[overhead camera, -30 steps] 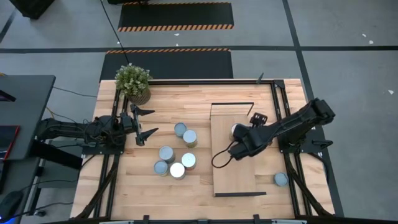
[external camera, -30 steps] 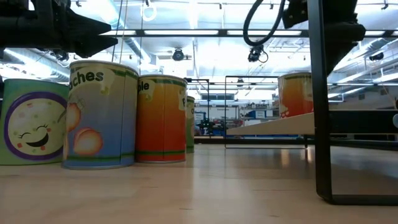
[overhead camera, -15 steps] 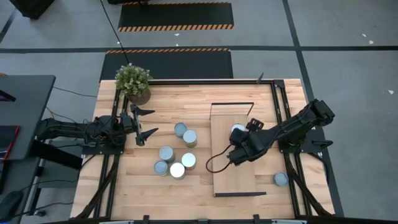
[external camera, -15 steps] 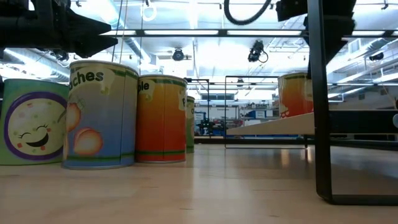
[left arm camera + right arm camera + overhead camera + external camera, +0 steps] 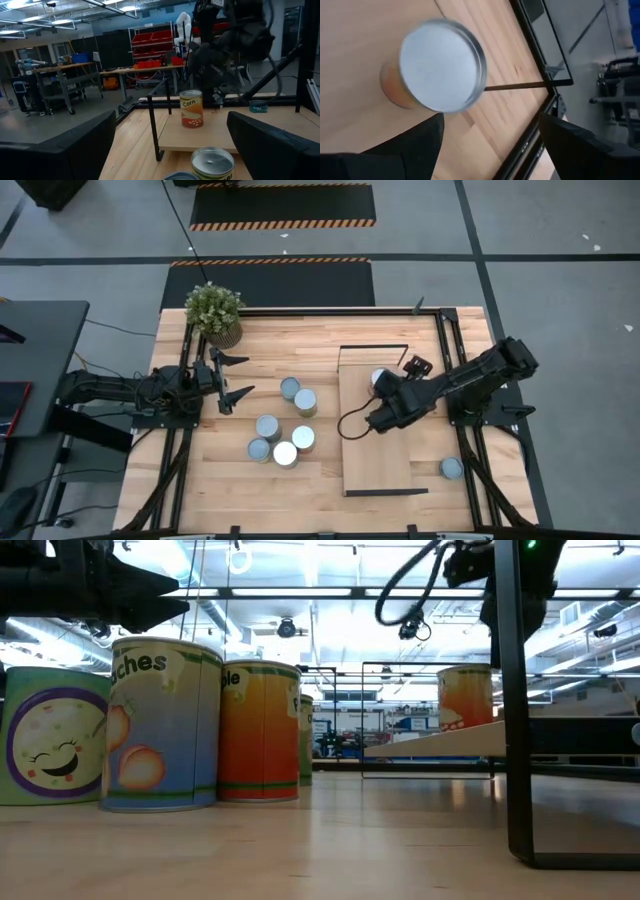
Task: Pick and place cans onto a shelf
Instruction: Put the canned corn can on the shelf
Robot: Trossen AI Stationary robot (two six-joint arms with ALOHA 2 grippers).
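- Corn can stands upright on the shelf, near its far end.
- Right gripper hangs above it, jaws spread, gripping nothing.
- Left gripper, jaws spread, waits by the table's left edge.
- Six cans cluster mid-table; one can sits near the right edge.

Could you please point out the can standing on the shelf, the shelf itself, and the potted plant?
Can on the shelf (image 5: pixel 191 108), left wrist view, on its labelled side.
Shelf (image 5: pixel 378 465), high view, on a bare part of its board.
Potted plant (image 5: pixel 214 307), high view, on its green leaves.
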